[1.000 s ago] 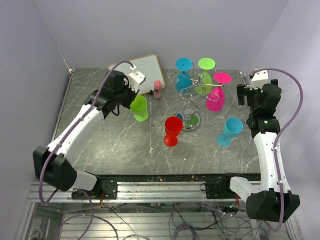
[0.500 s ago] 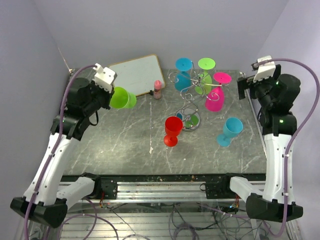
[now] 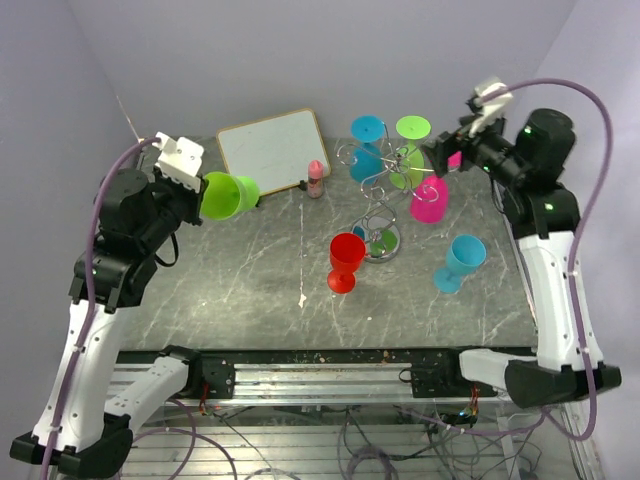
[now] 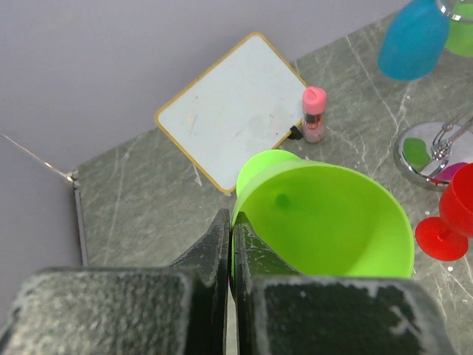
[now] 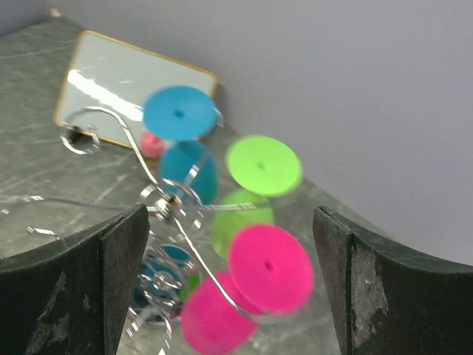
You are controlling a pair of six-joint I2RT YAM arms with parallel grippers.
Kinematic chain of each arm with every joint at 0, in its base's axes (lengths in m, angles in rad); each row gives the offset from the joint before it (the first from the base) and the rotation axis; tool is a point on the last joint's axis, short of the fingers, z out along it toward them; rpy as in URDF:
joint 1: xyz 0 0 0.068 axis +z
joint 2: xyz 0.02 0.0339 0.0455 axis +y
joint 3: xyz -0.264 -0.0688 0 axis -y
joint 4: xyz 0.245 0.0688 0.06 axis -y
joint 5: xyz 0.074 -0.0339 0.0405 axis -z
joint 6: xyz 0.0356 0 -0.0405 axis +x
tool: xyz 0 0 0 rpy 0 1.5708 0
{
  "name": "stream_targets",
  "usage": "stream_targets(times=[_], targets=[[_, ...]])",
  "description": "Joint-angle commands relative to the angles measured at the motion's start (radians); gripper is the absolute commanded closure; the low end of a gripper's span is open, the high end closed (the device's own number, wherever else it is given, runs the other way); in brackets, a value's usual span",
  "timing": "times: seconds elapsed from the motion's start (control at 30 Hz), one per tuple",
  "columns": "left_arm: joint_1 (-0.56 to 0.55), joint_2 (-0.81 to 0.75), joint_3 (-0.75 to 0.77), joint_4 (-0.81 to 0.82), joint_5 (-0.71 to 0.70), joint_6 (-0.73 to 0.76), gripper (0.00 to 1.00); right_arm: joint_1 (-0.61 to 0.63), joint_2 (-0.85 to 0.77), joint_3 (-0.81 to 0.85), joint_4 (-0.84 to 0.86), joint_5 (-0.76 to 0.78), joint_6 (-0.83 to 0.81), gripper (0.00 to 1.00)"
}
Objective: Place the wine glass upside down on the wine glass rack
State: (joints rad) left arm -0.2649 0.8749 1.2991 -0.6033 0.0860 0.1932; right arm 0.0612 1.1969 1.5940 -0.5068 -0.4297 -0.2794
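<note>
My left gripper (image 3: pixel 196 182) is shut on the rim of a lime green wine glass (image 3: pixel 226 194) and holds it on its side, high above the table's left part. In the left wrist view the jaws (image 4: pixel 231 225) pinch the green glass's rim (image 4: pixel 325 222). The silver wire wine glass rack (image 3: pixel 384 192) stands at the back centre, with a blue, a green and a pink glass (image 3: pixel 432 196) hanging upside down. My right gripper (image 3: pixel 446 156) is open and empty, up beside the rack's right side. In its wrist view the open jaws (image 5: pixel 230 222) frame the rack (image 5: pixel 168 201) and the pink glass (image 5: pixel 270 268).
A red glass (image 3: pixel 345 262) and a blue glass (image 3: pixel 460 262) stand upright on the table in front of the rack. A white board (image 3: pixel 272 150) and a small pink bottle (image 3: pixel 316 178) lie at the back left. Walls close in on three sides.
My left arm has risen and swung left with the green glass, tipping it onto its side. My right arm has risen and swung left toward the rack.
</note>
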Motion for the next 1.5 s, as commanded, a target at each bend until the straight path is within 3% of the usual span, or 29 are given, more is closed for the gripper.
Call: stream_targets(times=[0.0, 0.13, 0.37, 0.57, 0.93, 1.47], targets=[[0.006, 0.011, 0.124, -0.045, 0.042, 0.060, 0.93, 0.125, 0.090, 0.075, 0.054, -0.044, 0.021, 0.09], [0.006, 0.034, 0.179, -0.040, 0.126, 0.061, 0.93, 0.196, 0.162, 0.122, 0.096, -0.155, 0.079, 0.10], [0.006, 0.097, 0.310, -0.023, 0.188, 0.021, 0.93, 0.365, 0.274, 0.204, 0.098, -0.185, 0.171, 0.12], [0.006, 0.044, 0.248, 0.151, 0.253, -0.052, 0.93, 0.485, 0.376, 0.256, 0.137, -0.234, 0.332, 0.14], [0.019, 0.026, 0.263, 0.147, 0.295, -0.107, 0.93, 0.605, 0.482, 0.283, 0.183, -0.272, 0.447, 0.24], [0.055, -0.016, 0.216, 0.178, 0.348, -0.164, 0.93, 0.632, 0.502, 0.261, 0.281, -0.279, 0.565, 0.58]])
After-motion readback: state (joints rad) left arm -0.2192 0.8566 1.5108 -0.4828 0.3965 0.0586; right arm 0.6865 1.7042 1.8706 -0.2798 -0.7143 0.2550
